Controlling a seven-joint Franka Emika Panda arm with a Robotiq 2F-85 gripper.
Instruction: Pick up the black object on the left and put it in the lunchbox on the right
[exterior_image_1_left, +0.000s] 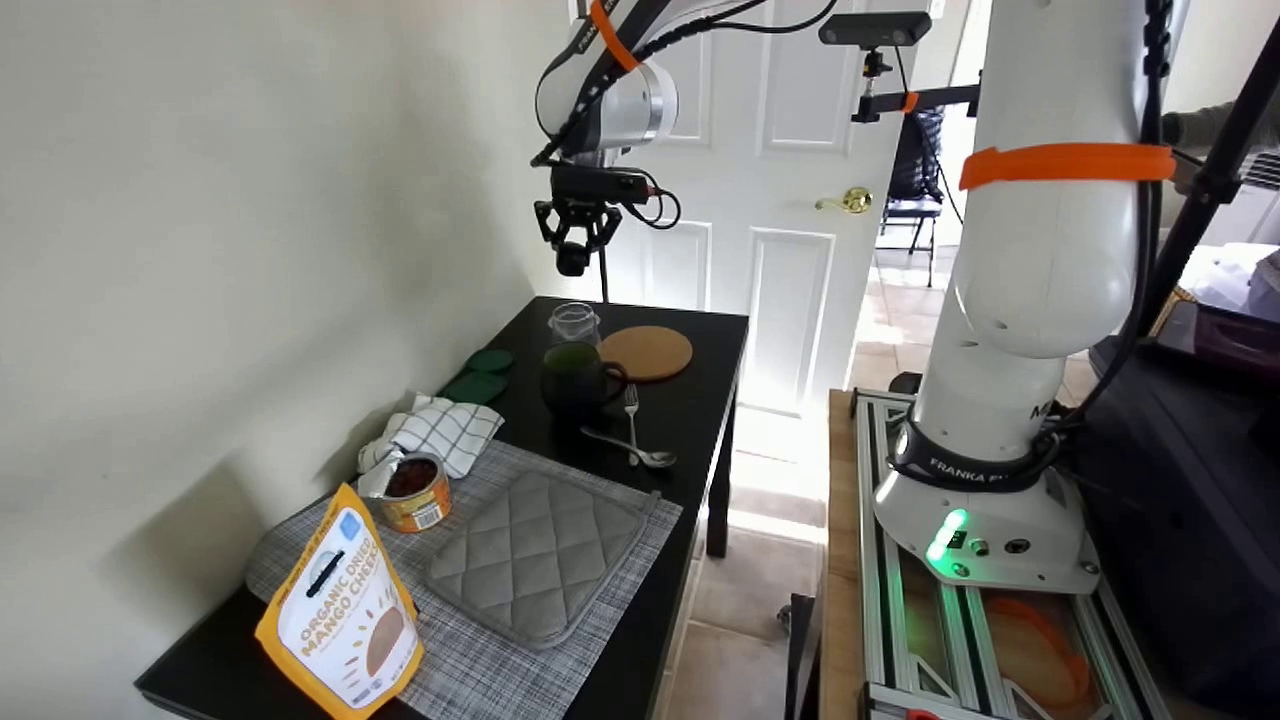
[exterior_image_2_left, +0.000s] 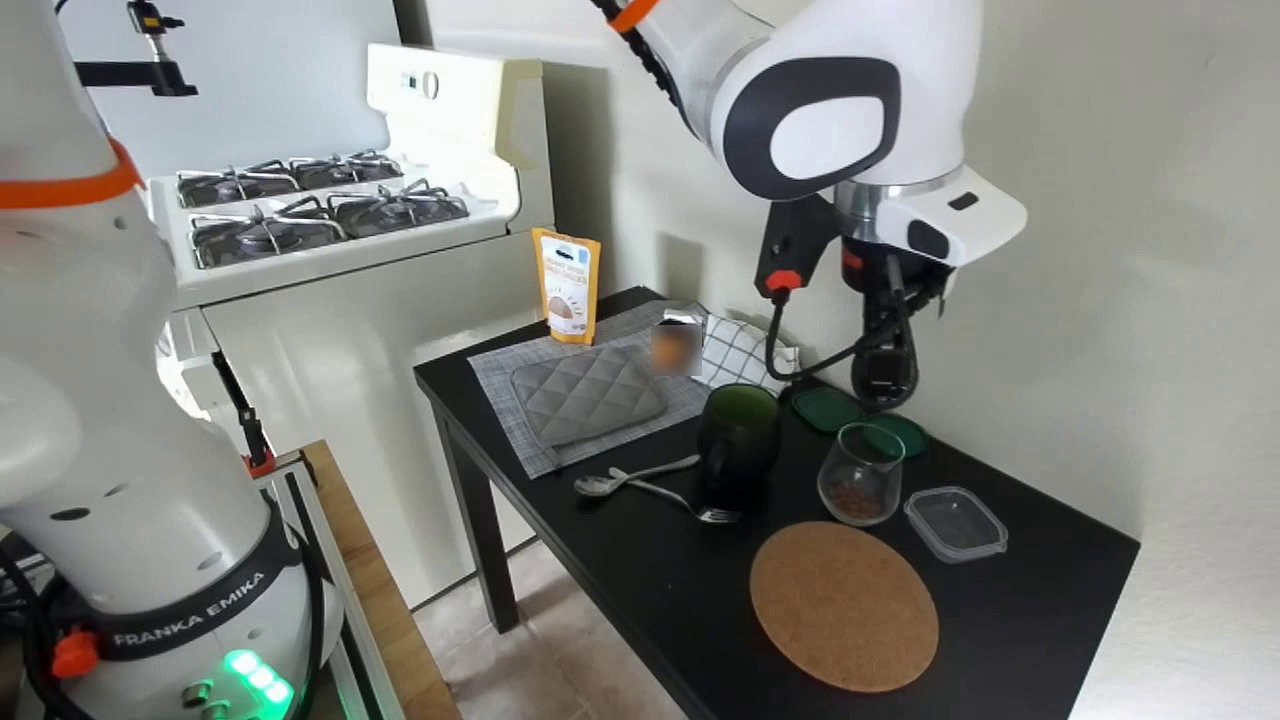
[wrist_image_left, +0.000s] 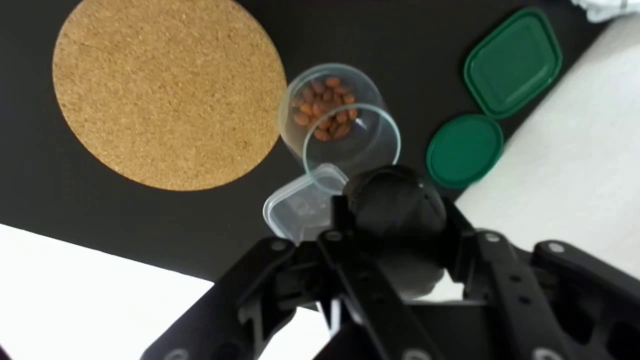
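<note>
My gripper (wrist_image_left: 397, 216) is shut on a dark, rounded black object (wrist_image_left: 395, 197) in the wrist view, with a finger on each side of it. In an exterior view the gripper (exterior_image_1_left: 577, 235) hangs high above the table's far end, and the black object (exterior_image_1_left: 572, 260) shows below its fingers. The gripper (exterior_image_2_left: 886, 345) also shows side-on in an exterior view, where object and fingers are hard to tell apart. A clear plastic container (exterior_image_2_left: 955, 522), likely the lunchbox, lies open on the table. It is partly hidden by the object and a finger in the wrist view (wrist_image_left: 295, 212).
A glass with almonds (wrist_image_left: 332, 112) stands beside the container. A cork mat (exterior_image_2_left: 845, 610), green lids (wrist_image_left: 514, 62), a dark mug (exterior_image_2_left: 738, 440), and a fork and spoon (exterior_image_2_left: 597, 486) are nearby. A can (exterior_image_1_left: 415, 495) and mango pouch (exterior_image_1_left: 345, 615) stand farther along. The wall borders the table.
</note>
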